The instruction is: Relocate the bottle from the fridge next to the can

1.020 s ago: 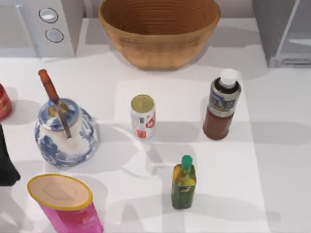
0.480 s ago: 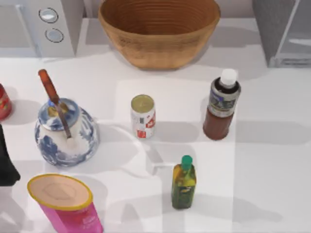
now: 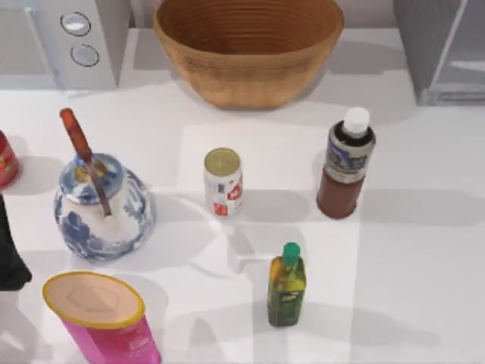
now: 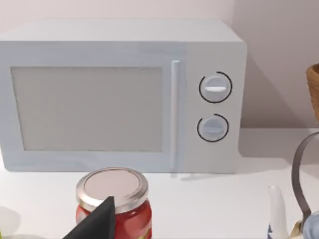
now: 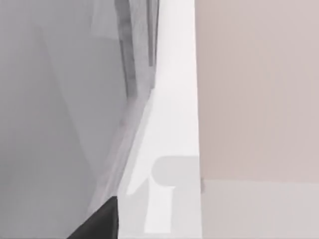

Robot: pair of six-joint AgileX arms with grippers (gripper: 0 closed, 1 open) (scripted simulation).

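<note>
Standing upright on the white table (image 3: 424, 250), right of centre: tall round bottle with white cap, grey-blue label and reddish-brown lower body (image 3: 345, 167). Well apart to its left, the small white cylindrical can with red markings and dull gold top (image 3: 223, 182). Far right corner: large grey boxy fridge with pale glassy door (image 3: 443, 47). Parked at the left edge, the left end effector (image 3: 9, 246); opening impossible to tell for either end effector.
</note>
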